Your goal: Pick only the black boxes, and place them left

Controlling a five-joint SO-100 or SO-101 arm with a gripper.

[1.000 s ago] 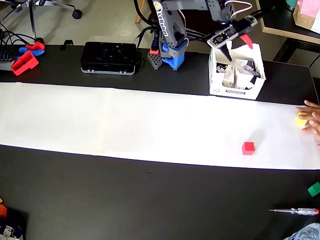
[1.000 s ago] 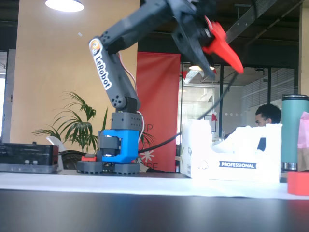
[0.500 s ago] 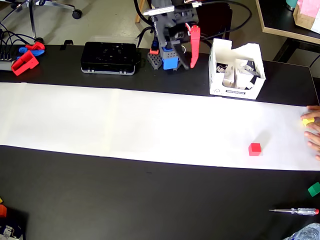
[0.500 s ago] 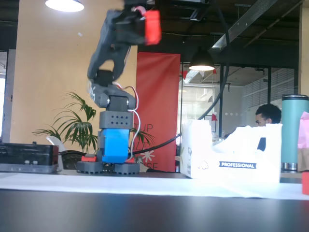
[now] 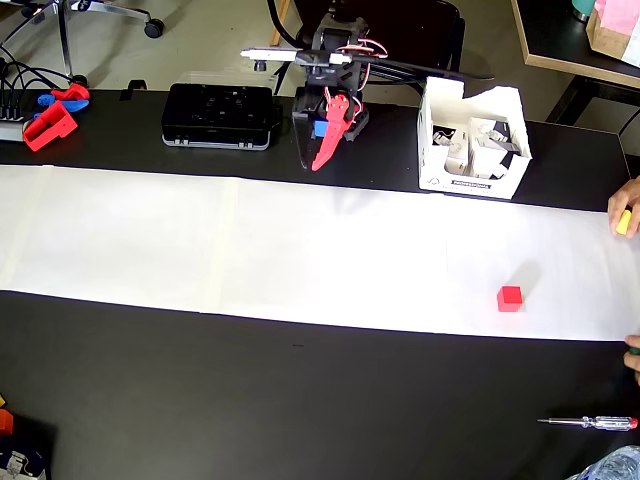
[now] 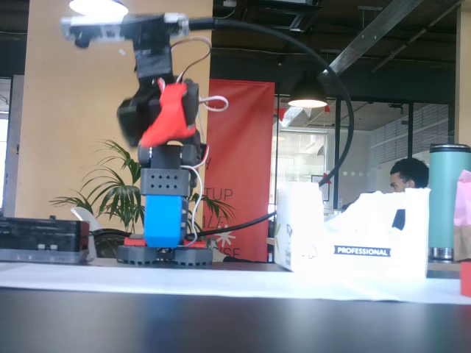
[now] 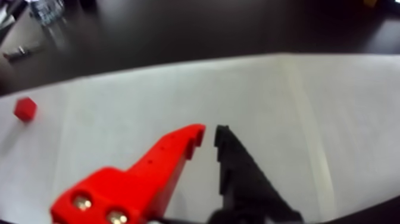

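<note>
Above the back edge of the white paper (image 5: pixel 250 250), close to its own base, hangs my gripper (image 5: pixel 314 160). In the wrist view the gripper (image 7: pixel 209 136) has its red finger (image 7: pixel 172 152) and black finger (image 7: pixel 238 164) almost tip to tip with nothing between them. The fixed view shows the gripper (image 6: pixel 163 126) raised in front of the arm. Several small cartons with white and dark faces, apparently the black boxes (image 5: pixel 470 148), lie inside a white open carton (image 5: pixel 445 180) to the right. No black box stands on the paper.
A red cube (image 5: pixel 510 298) sits on the paper at the right, also in the wrist view (image 7: pixel 25 109). A person's hand (image 5: pixel 622 205) holds a yellow cube (image 5: pixel 623 222) at the right edge. A flat black device (image 5: pixel 218 115) lies left of the base. A screwdriver (image 5: pixel 590 422) lies front right.
The arm swung left from above the white carton to the paper's back edge by its base. The hand lifted the yellow cube. The red cube shifted slightly right.
</note>
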